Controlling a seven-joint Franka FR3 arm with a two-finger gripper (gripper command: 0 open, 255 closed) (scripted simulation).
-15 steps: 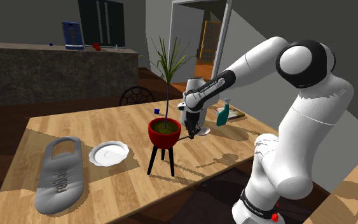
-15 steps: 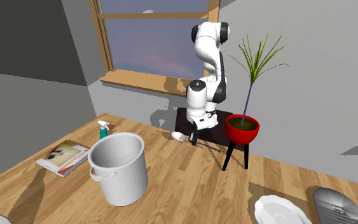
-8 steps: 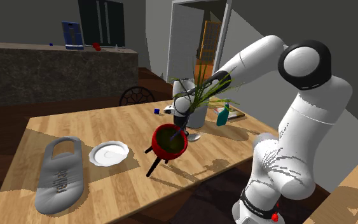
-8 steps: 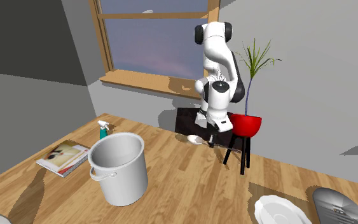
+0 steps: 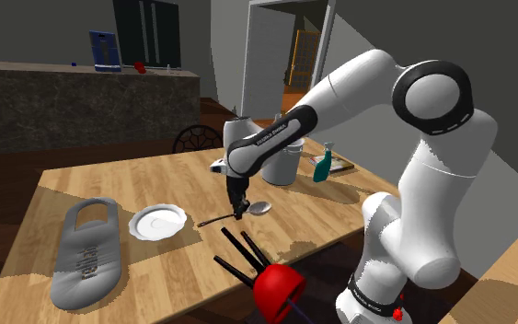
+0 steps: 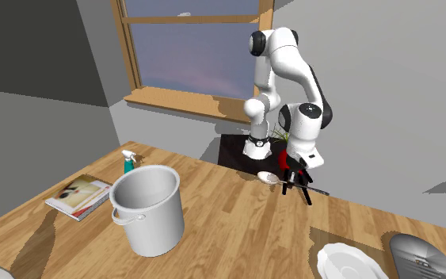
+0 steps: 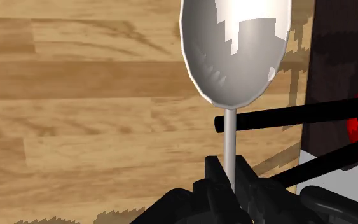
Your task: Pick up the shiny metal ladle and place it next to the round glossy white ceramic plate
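White plate [image 5: 157, 221] sits on the table [image 5: 146, 179], at 9 o'clock from my end effector [image 5: 239, 213] in the shoulder view. I'm clamped tight on the ladle [image 5: 260, 207] handle, carrying it low so it's easy to set down beside the plate. Red planter [image 5: 278, 290] lies tipped over at 5 o'clock, so mind those legs.

Glossy metal ladle [image 7: 234, 51]; wood-grain table [image 7: 75, 95]

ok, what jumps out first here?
The red plant pot lies tipped over at the table's near edge, black legs pointing up, at the shoulder view's bottom centre. Just above it the gripper is shut on the ladle, right of the white plate.
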